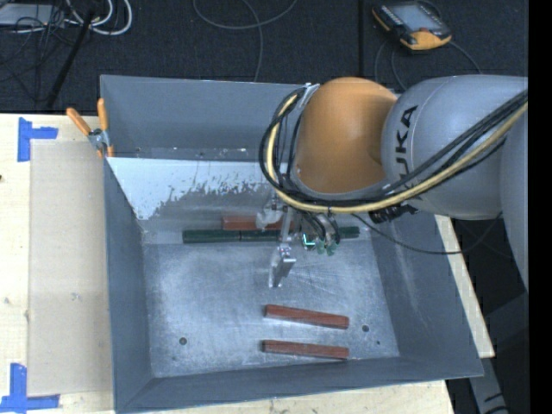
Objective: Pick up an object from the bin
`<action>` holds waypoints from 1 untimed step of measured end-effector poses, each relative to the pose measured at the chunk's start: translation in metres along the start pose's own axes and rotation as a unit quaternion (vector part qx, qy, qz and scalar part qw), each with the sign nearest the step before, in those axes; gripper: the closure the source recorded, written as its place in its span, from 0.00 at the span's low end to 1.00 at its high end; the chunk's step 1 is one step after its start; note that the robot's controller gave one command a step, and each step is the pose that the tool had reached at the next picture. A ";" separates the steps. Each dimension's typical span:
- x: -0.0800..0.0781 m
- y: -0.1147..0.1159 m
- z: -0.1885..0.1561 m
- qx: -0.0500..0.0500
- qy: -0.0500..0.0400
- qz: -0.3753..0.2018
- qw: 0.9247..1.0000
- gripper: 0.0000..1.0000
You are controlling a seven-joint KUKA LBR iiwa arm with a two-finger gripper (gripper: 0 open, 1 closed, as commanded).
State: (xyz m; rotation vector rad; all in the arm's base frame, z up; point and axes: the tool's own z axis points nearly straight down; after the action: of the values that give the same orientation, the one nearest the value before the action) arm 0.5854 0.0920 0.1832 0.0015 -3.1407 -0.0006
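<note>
Covering part of green stick [216, 236] — gripper [281, 272]

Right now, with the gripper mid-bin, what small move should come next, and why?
Probably ease the gripper toward the front of the bin, over the brown bar nearest it: it hangs over bare floor, and that bar lies flat, apart from the second brown bar.

i have one camera. it sits high up and looks down into the square grey metal bin [172, 115], tipped a bit to one side. the bin takes up most of my view. the big grey and orange robot arm [345, 136] comes in from the right.
</note>
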 end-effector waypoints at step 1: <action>0.000 0.000 0.000 0.000 0.000 0.001 1.000 0.00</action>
State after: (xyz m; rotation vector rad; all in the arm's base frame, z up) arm 0.5854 0.0916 0.1833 -0.0012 -3.1407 -0.0007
